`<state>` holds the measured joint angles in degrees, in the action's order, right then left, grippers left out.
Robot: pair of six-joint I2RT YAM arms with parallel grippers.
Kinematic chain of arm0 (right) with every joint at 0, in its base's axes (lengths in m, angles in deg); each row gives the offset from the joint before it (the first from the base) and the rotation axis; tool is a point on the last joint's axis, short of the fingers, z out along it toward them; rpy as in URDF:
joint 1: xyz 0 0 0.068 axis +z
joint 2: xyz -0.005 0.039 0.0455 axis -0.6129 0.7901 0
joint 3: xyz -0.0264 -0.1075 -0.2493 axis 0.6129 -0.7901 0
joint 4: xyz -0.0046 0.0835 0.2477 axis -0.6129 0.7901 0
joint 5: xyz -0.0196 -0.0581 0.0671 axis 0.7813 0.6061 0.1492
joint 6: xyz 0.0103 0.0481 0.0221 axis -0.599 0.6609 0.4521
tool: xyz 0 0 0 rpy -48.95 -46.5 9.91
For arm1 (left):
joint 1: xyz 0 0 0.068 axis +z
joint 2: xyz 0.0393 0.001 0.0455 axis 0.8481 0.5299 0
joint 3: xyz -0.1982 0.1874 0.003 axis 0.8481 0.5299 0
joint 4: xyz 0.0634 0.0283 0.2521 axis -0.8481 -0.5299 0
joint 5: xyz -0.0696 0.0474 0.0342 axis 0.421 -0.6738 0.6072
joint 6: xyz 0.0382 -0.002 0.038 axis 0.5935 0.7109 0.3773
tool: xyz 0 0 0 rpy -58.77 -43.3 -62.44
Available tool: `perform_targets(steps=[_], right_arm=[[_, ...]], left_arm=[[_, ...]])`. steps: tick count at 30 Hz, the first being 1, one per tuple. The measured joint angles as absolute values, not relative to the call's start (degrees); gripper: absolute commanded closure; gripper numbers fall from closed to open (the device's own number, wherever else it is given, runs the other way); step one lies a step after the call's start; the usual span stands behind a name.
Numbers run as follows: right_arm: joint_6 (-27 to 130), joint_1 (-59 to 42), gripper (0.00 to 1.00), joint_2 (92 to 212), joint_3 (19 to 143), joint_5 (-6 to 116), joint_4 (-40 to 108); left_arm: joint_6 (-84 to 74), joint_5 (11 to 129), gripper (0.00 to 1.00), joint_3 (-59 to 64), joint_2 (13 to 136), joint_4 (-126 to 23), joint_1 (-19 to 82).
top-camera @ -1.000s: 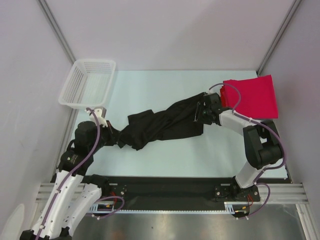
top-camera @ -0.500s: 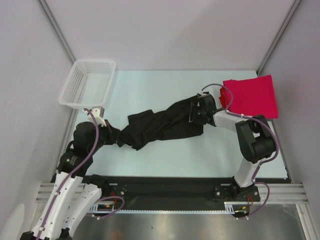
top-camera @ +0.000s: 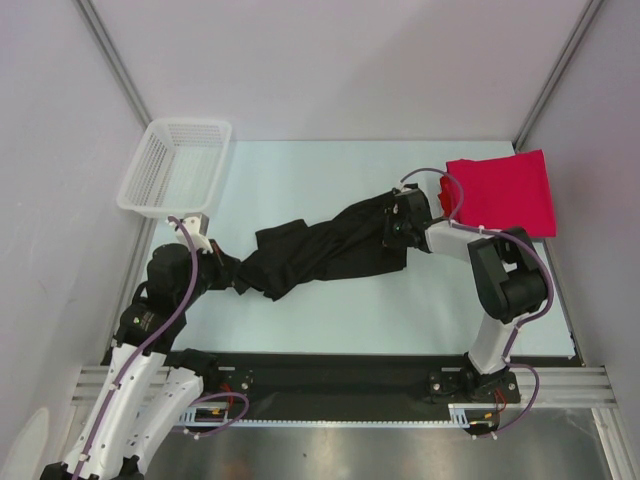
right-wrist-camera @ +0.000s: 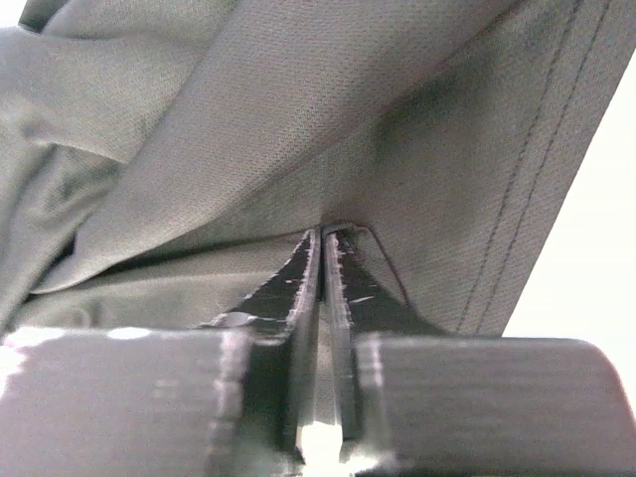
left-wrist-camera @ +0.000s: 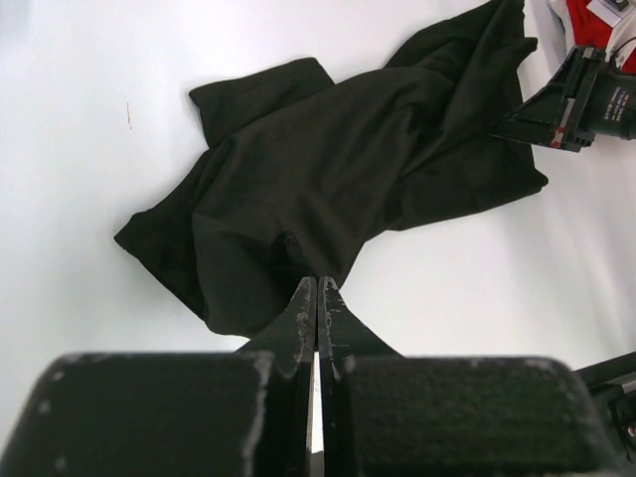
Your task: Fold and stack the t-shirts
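Note:
A crumpled black t-shirt (top-camera: 320, 248) lies stretched across the table between my two grippers. My left gripper (top-camera: 224, 270) is shut at its left end; in the left wrist view the closed tips (left-wrist-camera: 317, 283) hover above the cloth. At the shirt's right end my right gripper (top-camera: 392, 226) is shut, and a fold of the cloth (right-wrist-camera: 298, 99) is pinched between its tips (right-wrist-camera: 325, 235). A folded red t-shirt (top-camera: 505, 192) lies at the back right, just behind the right arm.
A white mesh basket (top-camera: 178, 165) stands tilted at the back left, close behind the left arm. Grey walls with metal corner posts enclose the table. The dark mounting rail (top-camera: 340, 375) runs along the near edge.
My right gripper has closed on the right end of the black t-shirt after standing half open, and its arm has shifted slightly to the left. The left arm has not moved.

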<state>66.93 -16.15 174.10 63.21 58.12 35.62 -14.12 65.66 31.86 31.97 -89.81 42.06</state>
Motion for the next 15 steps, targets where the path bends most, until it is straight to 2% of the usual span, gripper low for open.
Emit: perform_targets(steps=[7,15], right_arm=[[66.93,-16.11,1.0,172.07,62.3,58.91,35.42],[67.63,-16.15,1.0,154.82,55.8,61.77,38.81]], left_arm=[[-14.12,65.24,1.0,31.86,31.99,-89.81,42.06],[-14.12,63.38,1.0,30.42,35.89,-91.02,42.06]])
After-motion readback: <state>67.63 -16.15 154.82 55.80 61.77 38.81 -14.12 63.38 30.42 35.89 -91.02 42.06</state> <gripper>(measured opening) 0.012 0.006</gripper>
